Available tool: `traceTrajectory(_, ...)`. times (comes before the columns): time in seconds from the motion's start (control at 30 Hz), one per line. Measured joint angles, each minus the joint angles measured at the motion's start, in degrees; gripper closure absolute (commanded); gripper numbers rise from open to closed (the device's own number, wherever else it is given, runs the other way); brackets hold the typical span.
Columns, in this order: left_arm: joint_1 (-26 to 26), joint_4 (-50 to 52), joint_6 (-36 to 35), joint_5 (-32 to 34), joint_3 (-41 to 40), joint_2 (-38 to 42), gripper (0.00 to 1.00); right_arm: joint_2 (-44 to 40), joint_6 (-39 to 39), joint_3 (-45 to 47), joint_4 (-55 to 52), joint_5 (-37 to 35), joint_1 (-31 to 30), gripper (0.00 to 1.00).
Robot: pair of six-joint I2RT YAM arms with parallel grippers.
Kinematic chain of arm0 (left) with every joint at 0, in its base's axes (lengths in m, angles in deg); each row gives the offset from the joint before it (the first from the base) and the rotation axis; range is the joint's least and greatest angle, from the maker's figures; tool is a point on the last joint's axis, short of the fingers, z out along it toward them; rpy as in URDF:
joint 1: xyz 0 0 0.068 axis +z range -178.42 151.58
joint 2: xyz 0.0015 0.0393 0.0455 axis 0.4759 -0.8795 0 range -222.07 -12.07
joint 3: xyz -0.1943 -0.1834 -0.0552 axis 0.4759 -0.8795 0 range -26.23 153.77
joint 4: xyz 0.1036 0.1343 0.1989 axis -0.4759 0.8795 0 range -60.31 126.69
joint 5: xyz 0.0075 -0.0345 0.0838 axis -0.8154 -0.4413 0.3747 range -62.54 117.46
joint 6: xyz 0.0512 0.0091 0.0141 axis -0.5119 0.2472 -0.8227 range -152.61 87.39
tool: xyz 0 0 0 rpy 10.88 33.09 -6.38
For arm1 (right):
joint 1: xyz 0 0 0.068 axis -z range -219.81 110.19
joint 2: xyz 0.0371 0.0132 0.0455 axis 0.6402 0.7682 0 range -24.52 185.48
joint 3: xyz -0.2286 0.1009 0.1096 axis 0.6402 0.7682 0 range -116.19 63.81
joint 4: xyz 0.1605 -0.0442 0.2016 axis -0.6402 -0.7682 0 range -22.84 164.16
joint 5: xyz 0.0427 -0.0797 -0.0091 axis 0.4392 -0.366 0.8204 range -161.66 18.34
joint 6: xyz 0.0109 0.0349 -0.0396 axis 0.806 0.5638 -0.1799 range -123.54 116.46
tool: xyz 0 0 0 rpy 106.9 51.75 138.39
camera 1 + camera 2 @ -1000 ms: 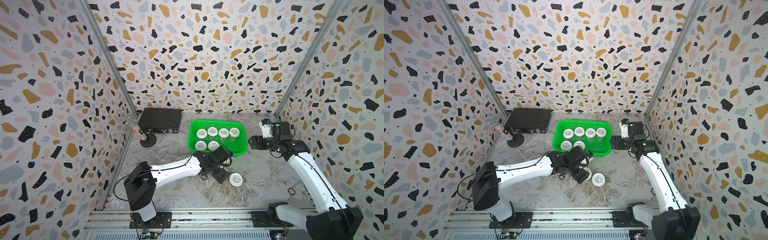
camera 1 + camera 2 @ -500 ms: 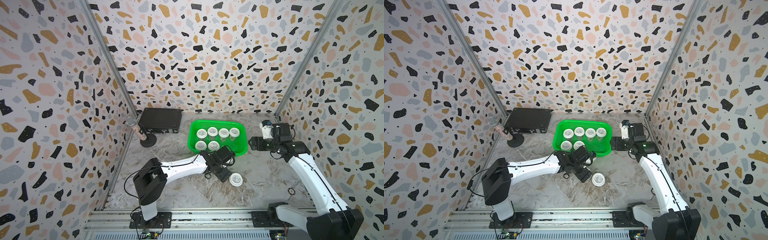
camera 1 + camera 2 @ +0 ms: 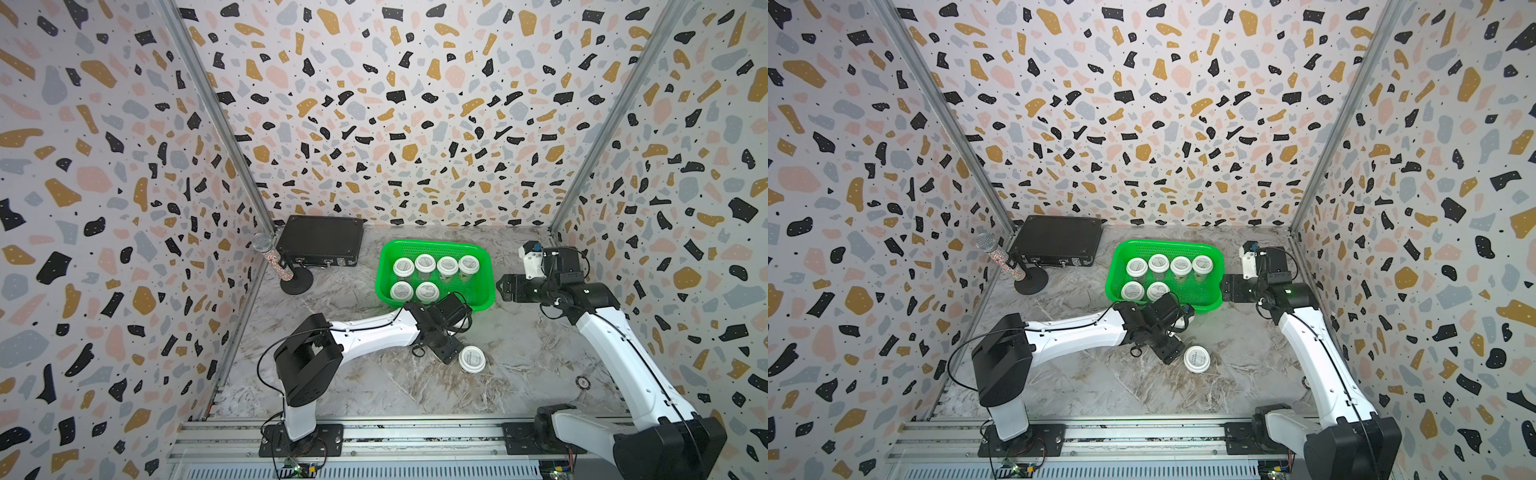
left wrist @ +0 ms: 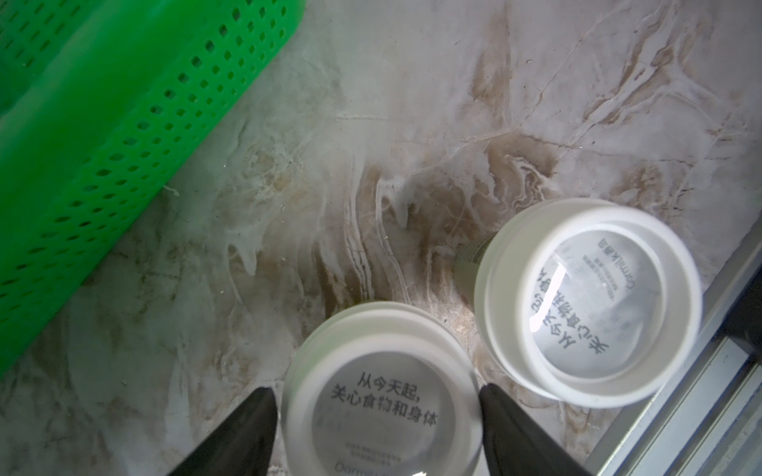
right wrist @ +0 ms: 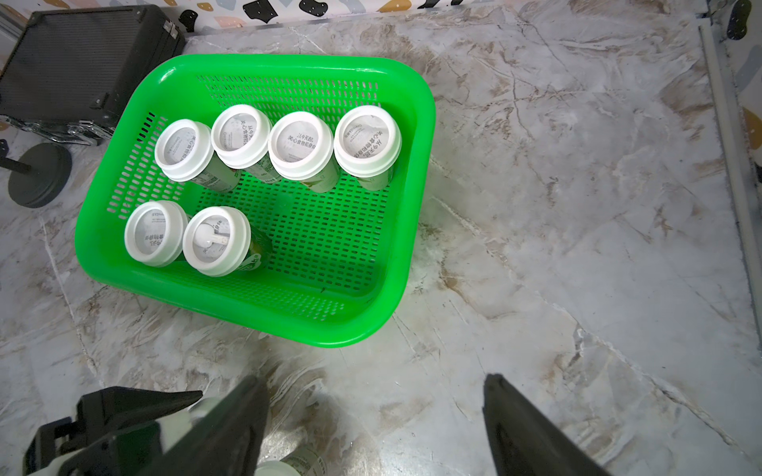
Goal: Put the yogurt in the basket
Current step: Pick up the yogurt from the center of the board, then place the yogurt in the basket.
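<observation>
Speckled terrazzo walls (image 3: 415,124) close in a marble-look desk (image 3: 374,386). The yogurt is split. Six cups (image 5: 301,144) stand upright in the basket (image 5: 288,325), four in a row along its far wall and two at its 8 o'clock corner, so the 4 o'clock half is bare. Two cups are not yet in.

The target cup (image 4: 381,395) stands on the desk at the basket's 6 o'clock. The left claw (image 4: 376,389) is over it, with a finger right at either side of the lid rim. The wrist view is clear there: the fingers do not yet pinch the cup but merely flank it. The last cup (image 3: 472,359) stands just beside the target cup, at about the claw's 3 o'clock in both top views, and does not touch it.

These cups look light and tall for their width, so I judge them easy to tip. The white lid collar seems the stiff part, while the clear body below is likely thin and smooth. The sound hold is across the collar, squeezed gently and lifted straight up to clear the neighbour.

The right claw (image 5: 373,379) hangs at the basket's 3 o'clock, spread wide and empty. A black case (image 3: 320,245) lies at the basket's 9 o'clock, with a microphone on a stand (image 3: 270,257) beyond it.
</observation>
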Motion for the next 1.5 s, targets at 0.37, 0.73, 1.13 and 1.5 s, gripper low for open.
traceTrajectory(0.37,0.0,0.2,0.0,0.2,0.1,0.6,0.26,0.0,0.0,0.0,0.0,0.0,0.0,0.14)
traceTrajectory(0.73,0.0,1.4,-1.5,1.3,0.5,14.2,0.24,-0.5,0.0,0.5,0.0,-0.1,0.0,0.14)
traceTrajectory(1.13,2.8,-0.2,0.0,5.8,9.6,14.5,0.24,-1.2,0.2,0.9,0.1,0.0,0.0,0.14)
traceTrajectory(1.5,5.5,2.9,2.3,8.2,25.7,-0.2,0.25,-3.3,0.2,3.1,0.5,-2.4,0.1,0.14)
